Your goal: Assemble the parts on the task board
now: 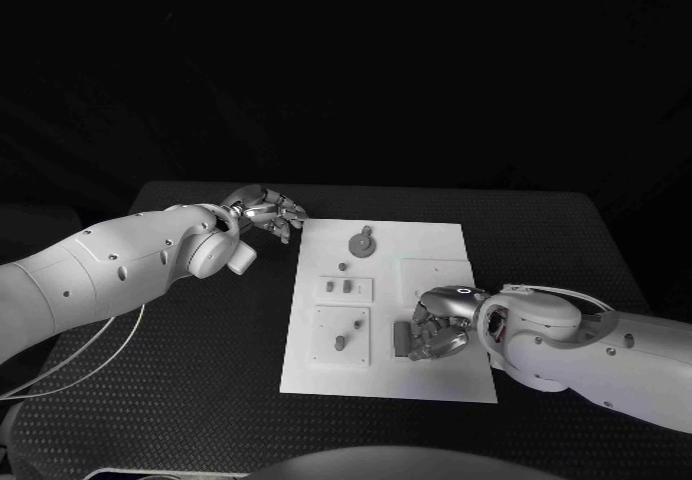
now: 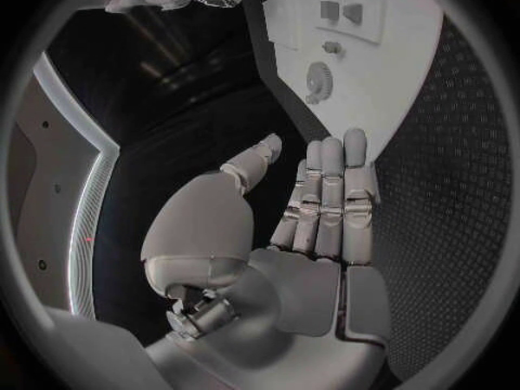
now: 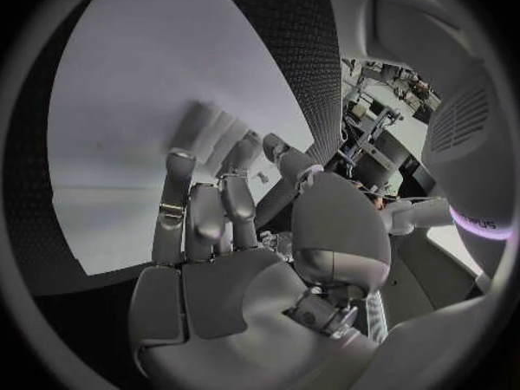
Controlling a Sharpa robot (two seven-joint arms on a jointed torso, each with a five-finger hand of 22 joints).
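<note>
The white task board lies in the middle of the black table. A round grey gear-like part sits near its far edge, and small grey parts stand in plates on its left side. My left hand hovers beside the board's far left corner, fingers straight and apart, holding nothing. My right hand is over the board's near right area, fingertips well above the white surface next to a grey bar-shaped part. It grips no part.
Black textured table surrounds the board on all sides. A cable hangs from my left arm over the table's near left. In the left wrist view, the gear and the board lie ahead of the fingers.
</note>
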